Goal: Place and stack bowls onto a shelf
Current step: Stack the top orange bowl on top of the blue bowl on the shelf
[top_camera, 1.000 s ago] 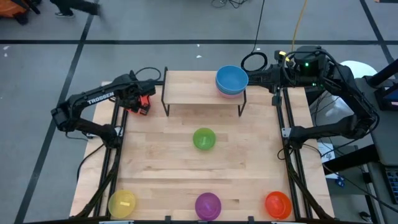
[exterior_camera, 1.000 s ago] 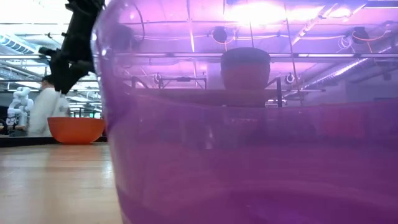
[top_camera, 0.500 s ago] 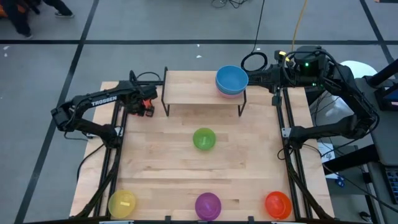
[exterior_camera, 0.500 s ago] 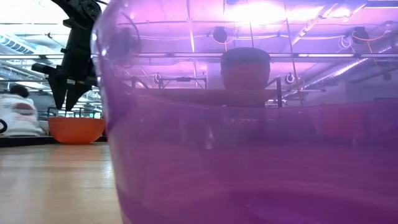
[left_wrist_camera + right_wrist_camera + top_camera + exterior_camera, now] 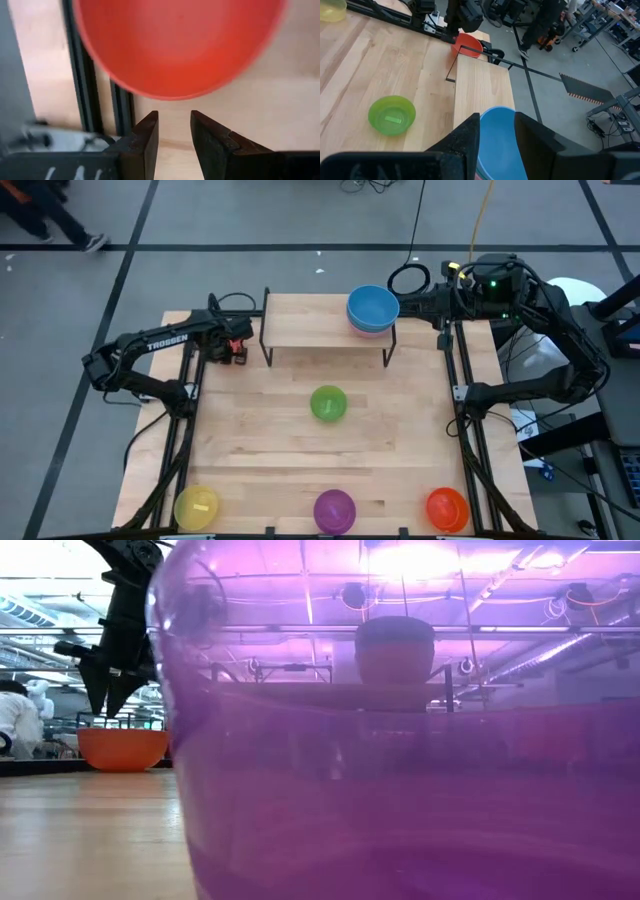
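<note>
Left wrist view shows us the red bowl (image 5: 177,45) just ahead of our left gripper (image 5: 174,131), whose jaws stand apart and empty. In the high view it sits at the upper left, beside the shelf (image 5: 325,328). Our left arm is nearer. Our right gripper (image 5: 496,132), jaws apart, hovers over the blue bowl (image 5: 497,135).

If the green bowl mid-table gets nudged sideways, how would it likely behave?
The green bowl looks like thin, glossy plastic, so it is probably light and would slide easily on the smooth wooden tabletop. It sits upright and open, so it seems likelier to skid than roll, though a push high on its rim might tip it.
</note>
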